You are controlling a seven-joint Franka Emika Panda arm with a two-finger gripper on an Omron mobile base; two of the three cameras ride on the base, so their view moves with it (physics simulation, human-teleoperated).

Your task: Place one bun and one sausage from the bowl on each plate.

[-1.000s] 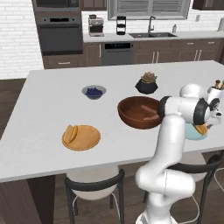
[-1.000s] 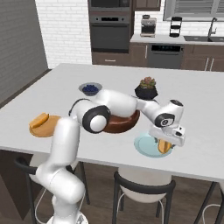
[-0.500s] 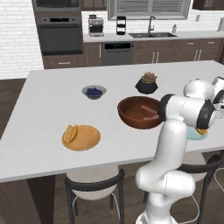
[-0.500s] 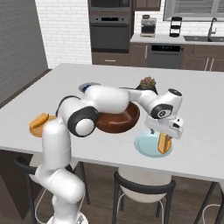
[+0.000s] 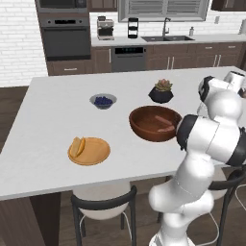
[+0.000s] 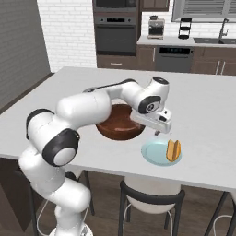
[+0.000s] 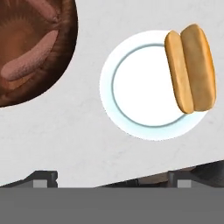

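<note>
— Two buns are out already, one per plate, as far as I can see. From the left base view the tan plate sits near the front of the counter with a bun on its left side, and the wooden bowl is off to its right, with a pinkish sausage lying in it.

— And the arm?

— Over on the far right there, folded up high, its big white links hiding the counter beyond the bowl.

— From the right base view?

— Clearer. The gripper hangs just above the far rim of the teal plate, empty, jaws spread. That plate's bun lies on its right side. The bowl is just beside the gripper, up and to the left, so the arm arches over the bowl to reach where it is.

— So the next thing it wants is a sausage?

— I'd judge so. In the hand view, the bowl fills the upper-left corner, and two sausages lie in it: the long one runs slantwise, low-left to high-right, and a second pokes in at the top. The teal plate is under the middle, its bun along the right edge. The tips stand wide apart, holding nothing.

— Which way must it go?

— Back toward that corner, then probably turn the wrist to close across the sausage's length.
</note>
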